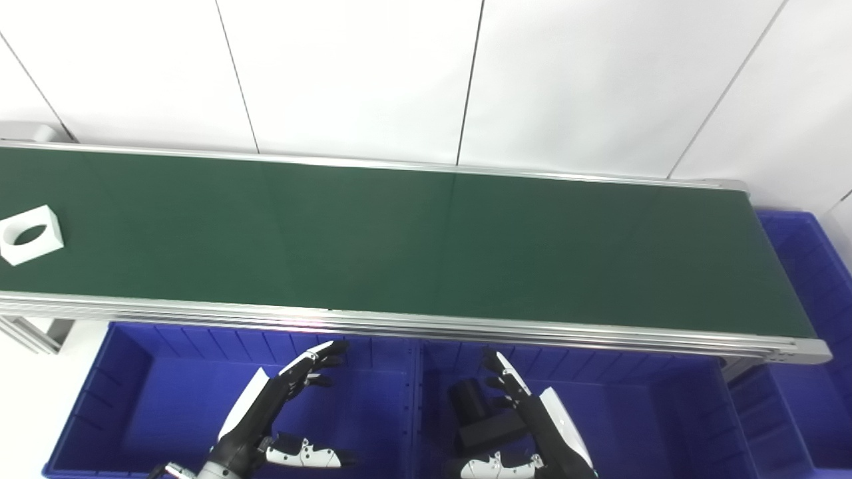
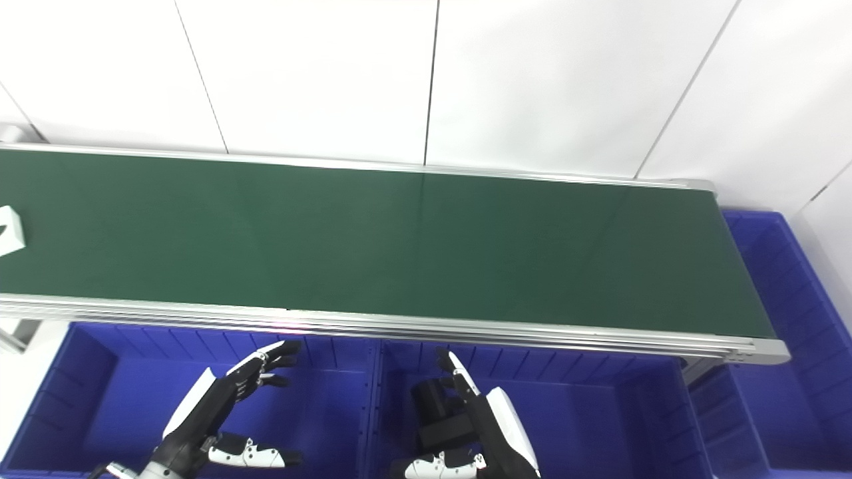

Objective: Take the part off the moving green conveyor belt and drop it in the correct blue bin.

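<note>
A white square part with a round hole [image 1: 30,234] lies on the green conveyor belt [image 1: 413,239] at its far left end; the right eye view shows only its corner [image 2: 9,230]. My left hand [image 1: 279,412] hovers open over the left blue bin [image 1: 120,372], fingers spread, holding nothing. Over the middle blue bin [image 1: 632,412] my right hand [image 1: 526,419] is open too, fingers pointing toward the belt. A black part [image 1: 479,416] rests in that bin just left of the right hand. Both hands are far from the white part.
A third blue bin [image 1: 812,279] stands past the belt's right end. The belt's aluminium front rail [image 1: 426,326] runs just beyond both hands. A white panelled wall [image 1: 426,73] rises behind the belt.
</note>
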You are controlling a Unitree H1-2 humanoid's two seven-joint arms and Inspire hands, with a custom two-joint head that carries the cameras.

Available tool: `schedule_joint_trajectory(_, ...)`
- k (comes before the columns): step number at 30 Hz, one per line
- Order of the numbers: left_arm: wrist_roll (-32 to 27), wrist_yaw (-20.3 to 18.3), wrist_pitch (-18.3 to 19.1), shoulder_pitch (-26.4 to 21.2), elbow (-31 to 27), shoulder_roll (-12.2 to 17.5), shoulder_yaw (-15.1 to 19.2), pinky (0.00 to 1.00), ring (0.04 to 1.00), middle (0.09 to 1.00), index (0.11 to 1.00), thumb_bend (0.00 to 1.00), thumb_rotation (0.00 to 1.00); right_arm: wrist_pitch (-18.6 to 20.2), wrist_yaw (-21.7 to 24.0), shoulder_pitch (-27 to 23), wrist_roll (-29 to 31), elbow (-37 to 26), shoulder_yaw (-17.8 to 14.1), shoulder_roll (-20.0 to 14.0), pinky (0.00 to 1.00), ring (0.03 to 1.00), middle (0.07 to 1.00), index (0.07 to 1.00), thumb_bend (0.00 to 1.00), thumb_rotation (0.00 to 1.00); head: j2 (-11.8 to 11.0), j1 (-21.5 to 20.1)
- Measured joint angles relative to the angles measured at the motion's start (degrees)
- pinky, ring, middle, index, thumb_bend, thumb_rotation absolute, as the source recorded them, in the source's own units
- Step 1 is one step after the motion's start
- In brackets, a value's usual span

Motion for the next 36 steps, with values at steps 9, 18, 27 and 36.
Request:
schedule_joint_trajectory(9,0.28,0.01,0.00,0.00,-0.63,-0.02,-0.02,0.73,0.842,0.887,0.869,0.84,0.10,0.00,-1.14,0.20,-0.07,-0.04,-0.34,0.18,0.80,0.887,0.938,0.969,0.72,0.17,0.26,0.00)
schedule_joint_trajectory(18,0.27,0.01,0.00,0.02,-0.68,-0.08,-0.05,0.73,0.846,0.888,0.867,0.84,0.10,0.01,-1.39,0.49,0.12,-0.12,-0.95,0.92,0.80,0.890,0.940,0.966,0.71,0.17,0.18,4.27)
schedule_joint_trajectory(27,2.45,0.27,0.26,0.03,-0.94,-1.87,-1.43,0.70,0.802,0.855,0.840,0.88,0.11,-0.72,-1.32,1.01,3.05,-0.07,-2.97,-1.56,0.83,0.914,0.962,0.988,0.67,0.05,-5.09,20.46)
schedule_joint_trajectory(36,5.38,1.77,0.27,-0.14,-0.27,-2.81,-1.82,0.67,0.773,0.836,0.817,0.94,0.12,-2.40,-1.31,0.92,4.30,2.01,-3.48,-2.44,0.87,0.937,0.971,1.000,0.63,0.00,-7.29,22.15)
